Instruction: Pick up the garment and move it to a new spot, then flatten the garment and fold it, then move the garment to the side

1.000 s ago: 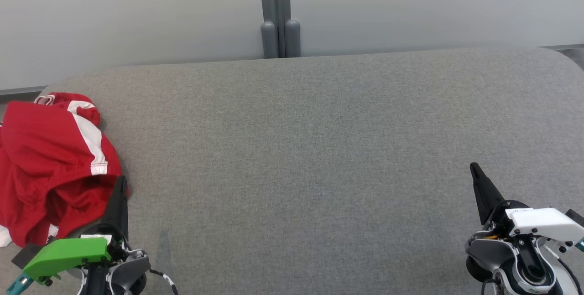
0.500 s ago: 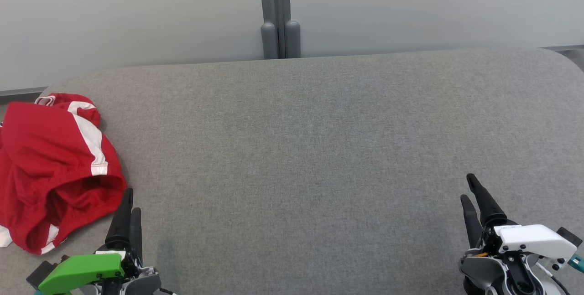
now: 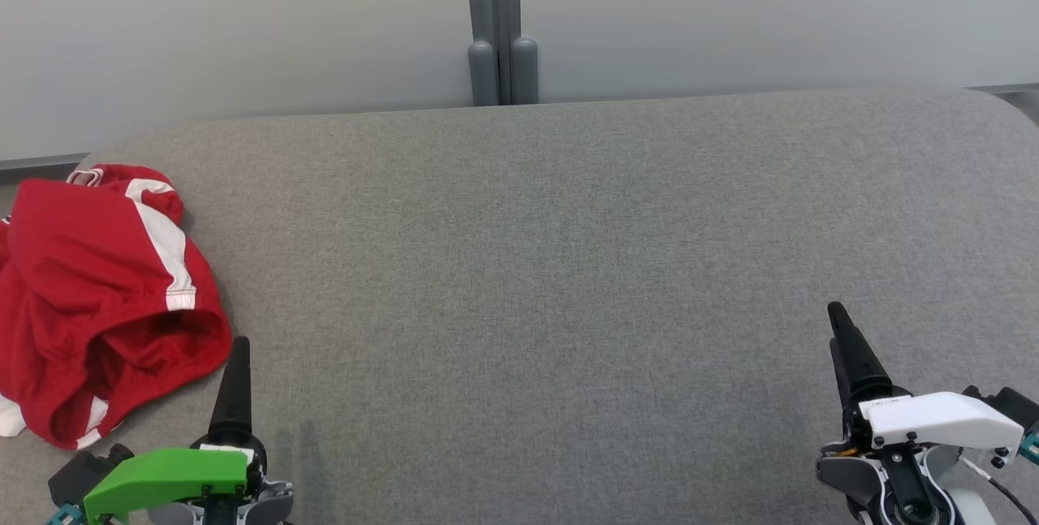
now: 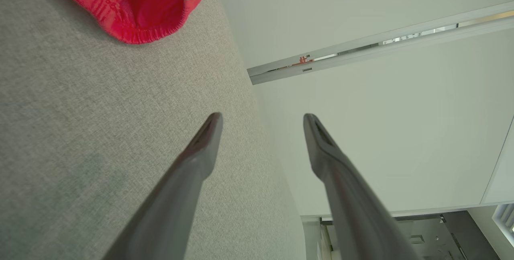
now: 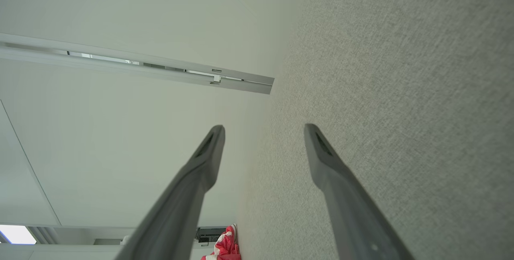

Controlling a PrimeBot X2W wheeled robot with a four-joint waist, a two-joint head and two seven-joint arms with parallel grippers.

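L tool wide open, empty, R tool same

No legible text anywhere.

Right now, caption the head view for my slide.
Crumpled red garment at the grey surface's left edge; left gripper and right gripper open, empty.

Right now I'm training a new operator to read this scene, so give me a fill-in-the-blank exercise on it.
1. The crumpled garment is ____ with white stripes.
2. The left gripper and the right gripper both have their jaws ____.
3. The garment lies on the table beside the ____ gripper, touching neither.

Missing words: red; open; left.
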